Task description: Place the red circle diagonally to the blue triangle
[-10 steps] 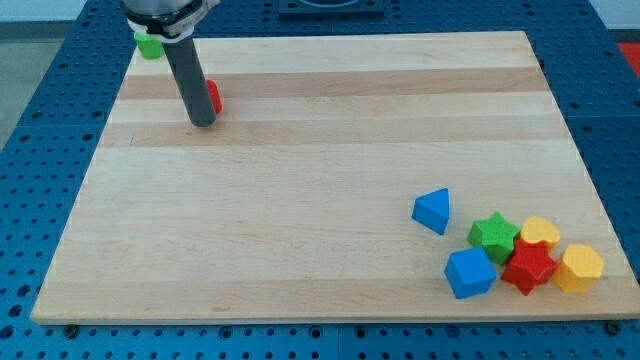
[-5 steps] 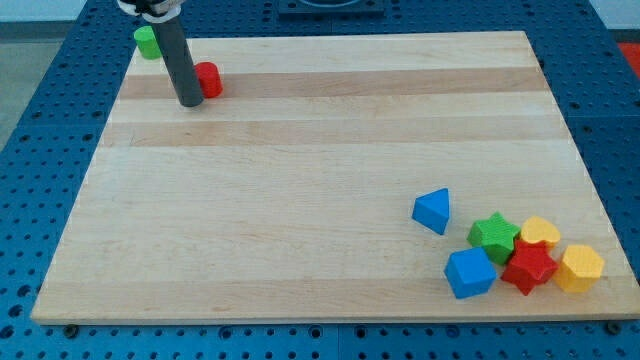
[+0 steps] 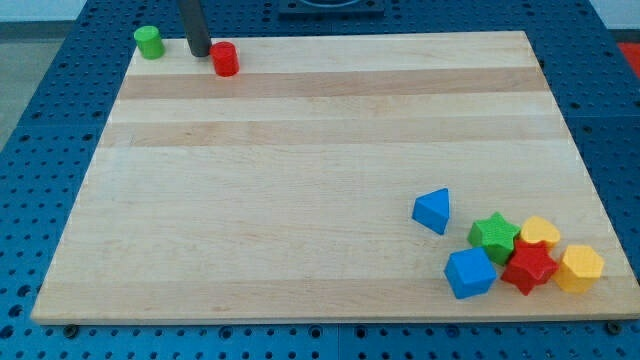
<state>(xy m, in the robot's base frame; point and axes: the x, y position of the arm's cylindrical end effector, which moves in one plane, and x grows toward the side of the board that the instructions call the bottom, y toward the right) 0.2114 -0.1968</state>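
Observation:
The red circle is a small red cylinder near the board's top edge at the view's upper left. My tip stands just to its left, close beside it; I cannot tell if they touch. The blue triangle lies far off at the view's lower right, next to a cluster of other blocks.
A green cylinder sits at the board's top left corner, left of my tip. By the blue triangle lie a green star, a yellow heart, a blue cube, a red star and a yellow hexagon. The wooden board rests on a blue perforated table.
My tip has moved toward the view's top, from lower left of the red circle to its left. The red circle has shifted up and slightly right toward the board's top edge.

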